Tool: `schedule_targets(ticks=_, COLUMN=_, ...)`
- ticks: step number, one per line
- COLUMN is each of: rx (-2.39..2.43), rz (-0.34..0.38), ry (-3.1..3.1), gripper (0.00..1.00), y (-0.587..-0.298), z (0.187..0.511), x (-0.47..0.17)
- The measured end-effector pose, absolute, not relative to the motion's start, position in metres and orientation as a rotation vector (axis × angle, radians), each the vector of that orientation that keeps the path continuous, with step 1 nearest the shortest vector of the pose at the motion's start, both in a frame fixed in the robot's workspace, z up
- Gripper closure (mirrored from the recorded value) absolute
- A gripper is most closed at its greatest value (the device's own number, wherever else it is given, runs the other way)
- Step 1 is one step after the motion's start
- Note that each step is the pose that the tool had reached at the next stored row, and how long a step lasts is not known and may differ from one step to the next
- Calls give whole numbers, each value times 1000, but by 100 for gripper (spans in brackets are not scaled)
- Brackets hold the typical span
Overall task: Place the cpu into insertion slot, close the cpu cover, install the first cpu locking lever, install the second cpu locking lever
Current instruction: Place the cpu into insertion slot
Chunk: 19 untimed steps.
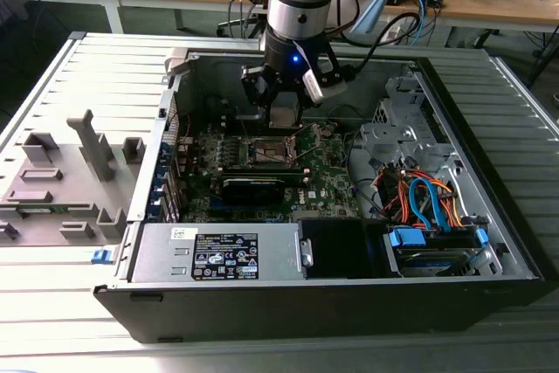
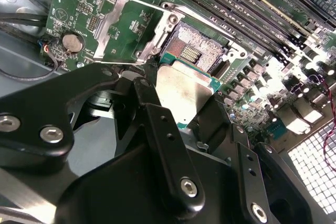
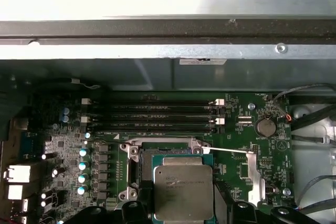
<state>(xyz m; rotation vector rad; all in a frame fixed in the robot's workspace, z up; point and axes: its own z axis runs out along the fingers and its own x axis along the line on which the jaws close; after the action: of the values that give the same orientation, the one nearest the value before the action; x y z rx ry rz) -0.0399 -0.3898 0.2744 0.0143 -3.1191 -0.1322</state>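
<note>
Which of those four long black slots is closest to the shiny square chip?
The long black slot lying right beside the insertion slot and its silver frame. The other three lie beyond it, toward the case wall, farther from the cpu.

One cpu (image 3: 183, 192), one insertion slot (image 3: 140, 163), one coin battery (image 3: 265, 127) (perhaps four memory slots (image 3: 152, 110))

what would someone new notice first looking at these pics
Most likely the black gripper reaching down into the open computer case in the exterior view. In both wrist views it holds the cpu, silvery top showing, close over the insertion slot. Beside the slot, the cpu cover stands flipped open.
</note>
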Motion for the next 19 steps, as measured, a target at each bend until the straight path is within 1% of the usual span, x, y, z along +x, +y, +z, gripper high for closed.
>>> schedule_targets(ticks=19, rx=14, rz=-131, ry=-3119, gripper=45, y=-391, z=270, x=-40)
